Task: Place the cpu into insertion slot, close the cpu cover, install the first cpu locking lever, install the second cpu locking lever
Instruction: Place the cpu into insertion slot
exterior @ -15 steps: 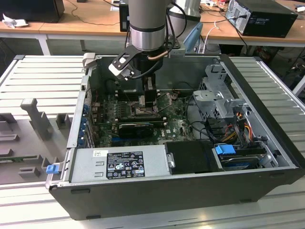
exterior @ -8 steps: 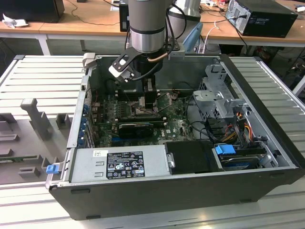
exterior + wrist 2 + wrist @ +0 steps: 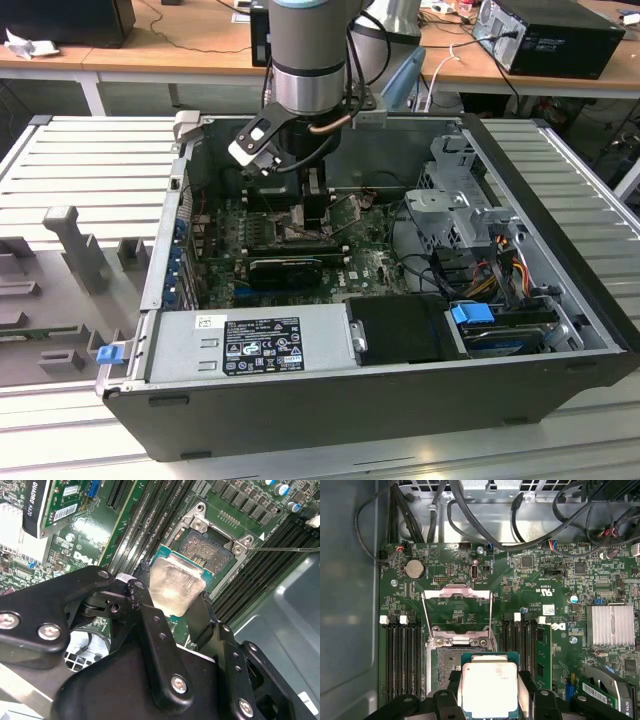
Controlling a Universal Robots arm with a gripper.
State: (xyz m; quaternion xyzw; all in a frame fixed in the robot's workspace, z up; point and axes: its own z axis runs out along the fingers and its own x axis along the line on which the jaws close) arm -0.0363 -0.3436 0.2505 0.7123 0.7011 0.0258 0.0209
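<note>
Two black fingers (image 3: 197, 617) of the gripper (image 3: 174, 587) press on opposite edges of the cpu (image 3: 176, 586) and clamp it between them, its dull silver top facing the cameras in both wrist views. The cpu hangs at the edge of the insertion slot (image 3: 207, 547) nearest the gripper body. It overlaps one corner of the slot rather than sitting square in the frame, and I cannot tell whether it touches. Most of the slot's tan-gold contact field lies bare.

Just beyond the slot, in the first wrist view, the cpu cover (image 3: 456, 592) stands swung open on its hinge, and green board shows through its square window. Long black memory slots (image 3: 400, 665) run along both sides of the insertion slot. Farther along the motherboard (image 3: 545, 575) sit a round coin battery (image 3: 413, 569) and, off to one side, a ribbed silver heatsink (image 3: 612, 625). Past the board's far edge, black cables (image 3: 520, 527) loop across the grey metal wall of the case.

In the exterior view the arm (image 3: 310, 60) reaches down from above into the open computer case (image 3: 300, 410), whose power supply (image 3: 255, 345) lies along the side nearest the camera. The case rests on a grey ribbed table (image 3: 90, 160), and wooden desks (image 3: 150, 50) stand behind it.
</note>
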